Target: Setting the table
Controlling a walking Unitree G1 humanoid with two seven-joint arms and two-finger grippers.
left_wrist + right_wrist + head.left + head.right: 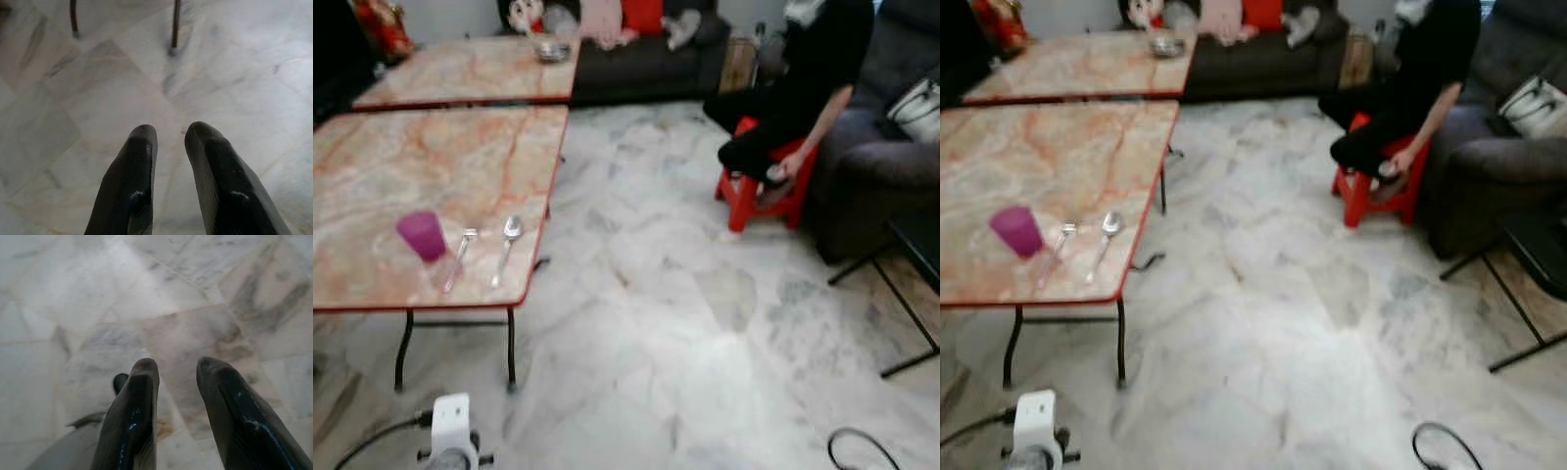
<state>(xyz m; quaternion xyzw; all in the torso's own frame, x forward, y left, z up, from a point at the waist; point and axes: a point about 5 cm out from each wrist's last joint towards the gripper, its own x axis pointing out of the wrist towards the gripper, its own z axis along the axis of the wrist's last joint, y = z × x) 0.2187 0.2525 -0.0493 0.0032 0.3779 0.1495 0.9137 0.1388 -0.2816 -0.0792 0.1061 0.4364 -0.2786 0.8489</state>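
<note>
Left hand (168, 134) empty above blurred floor (234, 73)

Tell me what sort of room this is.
Most likely a home living room: a dark sofa with cushions along the far wall, marble-patterned folding tables set with a pink cup, fork and spoon, and a marble-tiled floor.

open marble floor (685, 323) (table (431, 176) beside)
</note>
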